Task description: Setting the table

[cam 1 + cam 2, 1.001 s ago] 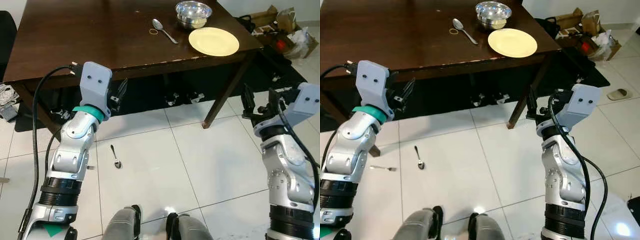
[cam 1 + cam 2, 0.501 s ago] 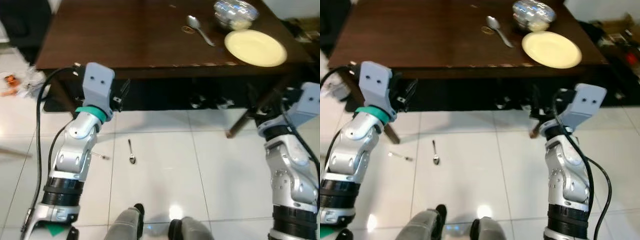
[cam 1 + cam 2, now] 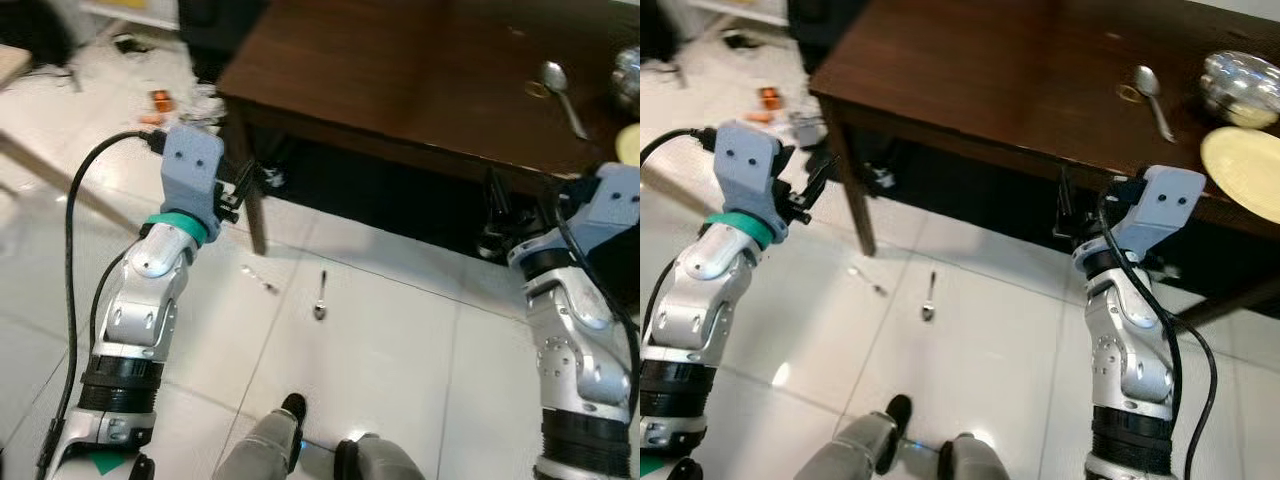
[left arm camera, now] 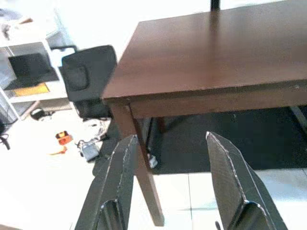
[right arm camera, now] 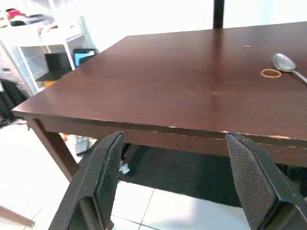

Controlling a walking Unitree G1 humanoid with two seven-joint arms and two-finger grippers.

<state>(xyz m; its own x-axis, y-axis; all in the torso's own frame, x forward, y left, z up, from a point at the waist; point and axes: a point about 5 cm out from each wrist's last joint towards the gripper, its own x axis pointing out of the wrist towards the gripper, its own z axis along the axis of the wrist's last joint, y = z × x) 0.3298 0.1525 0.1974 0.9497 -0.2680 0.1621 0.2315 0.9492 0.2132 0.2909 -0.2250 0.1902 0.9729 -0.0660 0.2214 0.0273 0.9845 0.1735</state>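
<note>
Spoon (image 3: 928,297) and fork (image 3: 867,281) on floor, spoon (image 3: 1154,89) on table (image 3: 980,70)

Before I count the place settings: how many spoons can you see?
2. One spoon lies on the dark table beside a rubber band; another spoon lies on the floor tiles near the table leg. More may be out of frame.

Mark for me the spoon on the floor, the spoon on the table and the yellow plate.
spoon on the floor (image 3: 320,296), left eye view, on its handle.
spoon on the table (image 3: 1154,93), right eye view, on its handle near the bowl.
yellow plate (image 3: 1246,172), right eye view, on its flat middle.
</note>
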